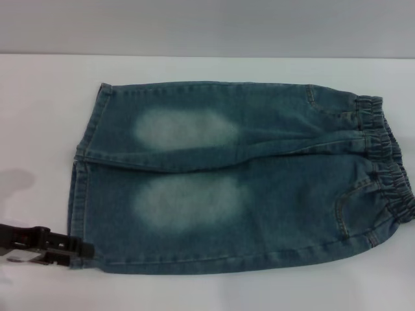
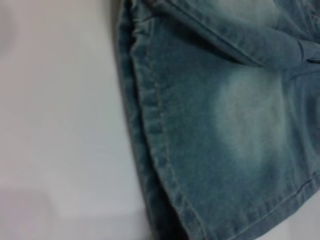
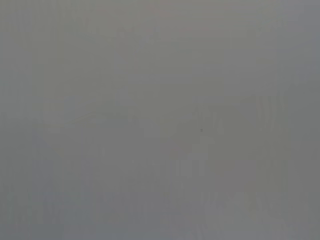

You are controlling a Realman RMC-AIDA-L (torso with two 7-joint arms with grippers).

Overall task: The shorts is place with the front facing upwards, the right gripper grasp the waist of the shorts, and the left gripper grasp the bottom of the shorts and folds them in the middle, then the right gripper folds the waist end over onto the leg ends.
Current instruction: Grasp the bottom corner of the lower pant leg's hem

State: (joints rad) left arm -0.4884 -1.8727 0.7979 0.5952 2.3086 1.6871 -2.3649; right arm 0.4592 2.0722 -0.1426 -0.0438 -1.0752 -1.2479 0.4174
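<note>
The blue denim shorts (image 1: pixel 240 175) lie flat on the white table, front up, with faded patches on both legs. The elastic waist (image 1: pixel 389 168) points to the right and the leg hems (image 1: pixel 81 188) to the left. My left gripper (image 1: pixel 79 251) sits low at the near-left corner, its black tip touching the hem of the nearer leg. The left wrist view looks closely at that leg hem (image 2: pixel 150 125) and the shorts (image 2: pixel 240 115) beyond it. My right gripper is out of view, and the right wrist view shows only plain grey.
The white table (image 1: pixel 39 116) surrounds the shorts, with bare surface to the left and along the near edge. A grey wall (image 1: pixel 207 26) runs behind the table's far edge.
</note>
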